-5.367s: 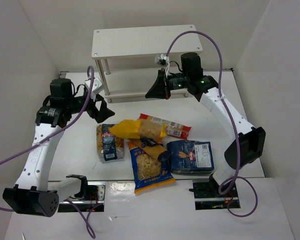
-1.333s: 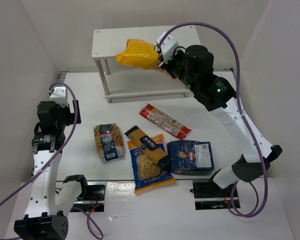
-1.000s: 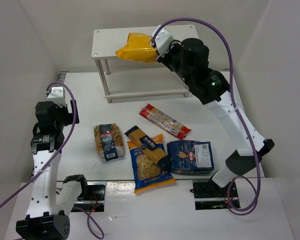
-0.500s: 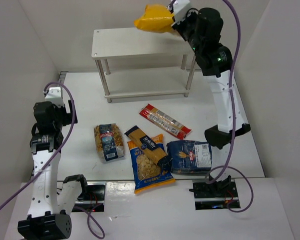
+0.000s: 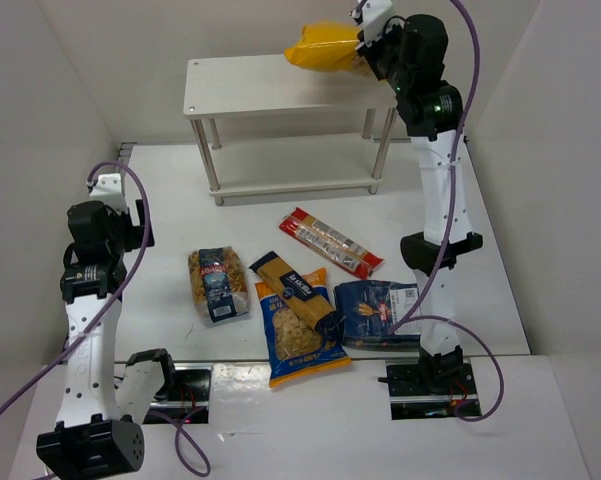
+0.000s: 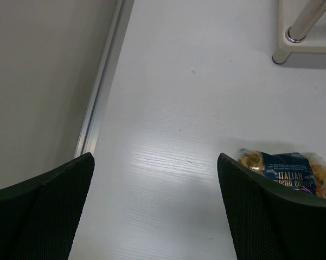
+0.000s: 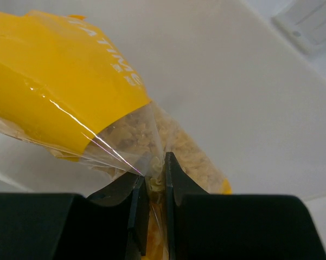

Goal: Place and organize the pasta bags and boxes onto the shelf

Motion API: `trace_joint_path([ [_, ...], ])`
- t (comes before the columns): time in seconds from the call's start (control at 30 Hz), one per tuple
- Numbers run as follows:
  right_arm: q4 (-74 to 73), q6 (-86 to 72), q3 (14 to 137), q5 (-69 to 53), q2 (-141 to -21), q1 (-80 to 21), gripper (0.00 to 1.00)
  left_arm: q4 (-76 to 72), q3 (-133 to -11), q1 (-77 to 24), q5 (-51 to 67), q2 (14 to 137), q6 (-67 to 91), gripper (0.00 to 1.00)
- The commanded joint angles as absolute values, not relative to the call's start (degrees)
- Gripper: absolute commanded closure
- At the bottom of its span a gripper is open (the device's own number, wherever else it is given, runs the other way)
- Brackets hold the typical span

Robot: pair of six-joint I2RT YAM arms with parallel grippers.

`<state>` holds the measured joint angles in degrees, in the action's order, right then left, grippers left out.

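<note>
Jaws of the left gripper (image 6: 154, 179) are spread at 8 o'clock. At 1 o'clock the yellow-topped clear bag (image 5: 323, 47) is pinched by the right gripper (image 7: 152, 181) above the shelf (image 5: 250, 85); it is best lowered flat before release.

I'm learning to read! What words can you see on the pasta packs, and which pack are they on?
"ITALIAN": white letters on the dark-blue-labelled bag, left wrist view; the line under it is partly hidden, unreadable.
Yellow-topped bag: white letters at an angle, too blurred to read.
Red spaghetti packet, dark blue box, yellow-blue packs: print too small to read.
</note>
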<state>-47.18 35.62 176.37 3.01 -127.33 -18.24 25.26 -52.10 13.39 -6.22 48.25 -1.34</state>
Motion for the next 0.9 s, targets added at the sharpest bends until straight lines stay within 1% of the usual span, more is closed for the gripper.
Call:
trace_joint_path([
  [0.0,-37.9,33.9,179.7,-0.8,-126.6,-18.5,1.0,23.6,-51.9,13.8,-6.4,48.2,-1.7,0.0],
  [0.3,-37.4,32.8,179.7,-2.5,-130.3,-18.0,1.0,23.6,-51.9,14.3,-6.4,48.7,-1.7,0.0],
  [0.87,-43.7,30.0,179.7,-3.7,-138.6,-18.0,1.0,24.1,-51.9,14.3,-5.9,49.2,-1.7,0.0],
])
